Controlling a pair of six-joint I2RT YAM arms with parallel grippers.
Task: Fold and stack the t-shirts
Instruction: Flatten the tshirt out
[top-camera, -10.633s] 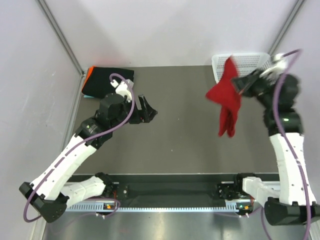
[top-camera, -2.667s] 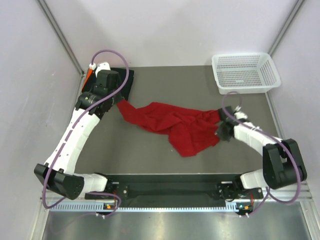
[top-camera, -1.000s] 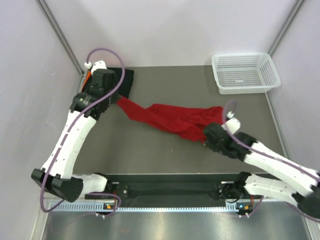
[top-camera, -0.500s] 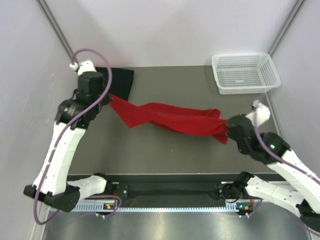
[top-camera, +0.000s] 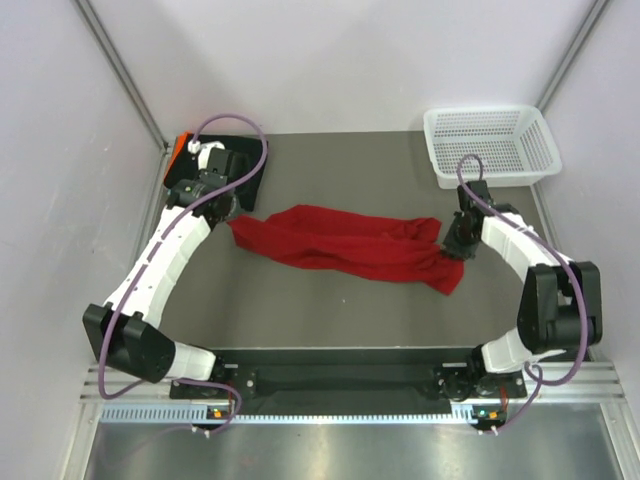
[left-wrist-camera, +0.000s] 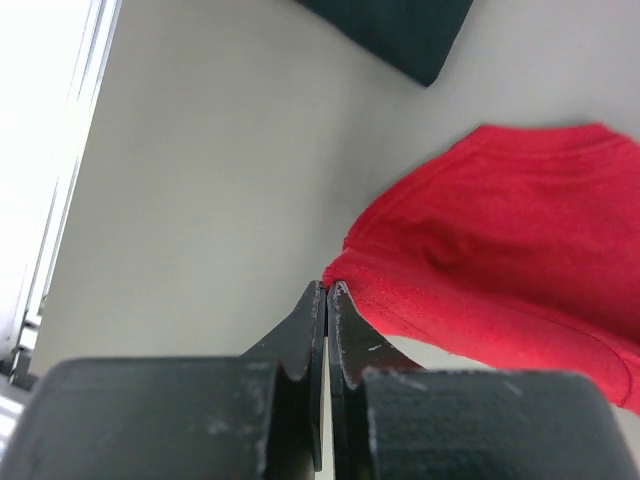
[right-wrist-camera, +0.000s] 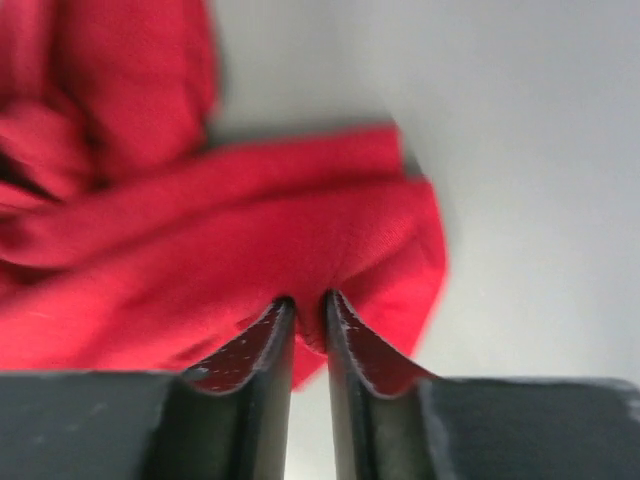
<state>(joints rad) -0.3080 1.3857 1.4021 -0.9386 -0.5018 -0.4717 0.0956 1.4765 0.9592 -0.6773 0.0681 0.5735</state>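
Observation:
The red t-shirt (top-camera: 340, 245) lies stretched left to right across the middle of the table, bunched into long folds. My left gripper (top-camera: 228, 218) is at its left end, shut with the shirt's corner (left-wrist-camera: 500, 240) pinched at the very tips (left-wrist-camera: 327, 290). At the right end my right gripper (top-camera: 455, 245) has its jaws a narrow gap apart, with a fold of the red shirt (right-wrist-camera: 250, 240) filling that gap at the tips (right-wrist-camera: 308, 300). A folded black t-shirt (top-camera: 245, 170) lies at the back left, with an orange edge (top-camera: 180, 147) showing beside it.
A white mesh basket (top-camera: 437, 150) stands at the back right corner. The enclosure walls run close along both table sides. The black t-shirt's corner (left-wrist-camera: 400, 30) lies just beyond the left gripper.
The red shirt has come down from a taut, lifted stretch to lie on the table. My left gripper moved left. My right arm came down and its jaws parted slightly.

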